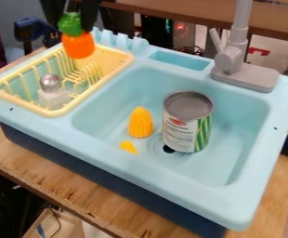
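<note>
A metal-topped shaker (51, 90) is standing in the yellow dish rack (98, 86) at the toy sink's (140, 168) left edge; the gripper (71, 23) is grasping an orange toy vegetable with a green top (77, 44) at the rack's far end. In the basin, a small yellow piece (128, 147) is lying by the front edge, a toy corn cob (140, 123) is resting behind it, and a tin can (187, 123) is standing upright beside the drain (167, 149).

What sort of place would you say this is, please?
Probably a robotics lab with a toy kitchen set up: a light blue play sink with a gray faucet stands on a wooden table, and a black robot hand holds an orange and green toy by the yellow dish rack.
</note>
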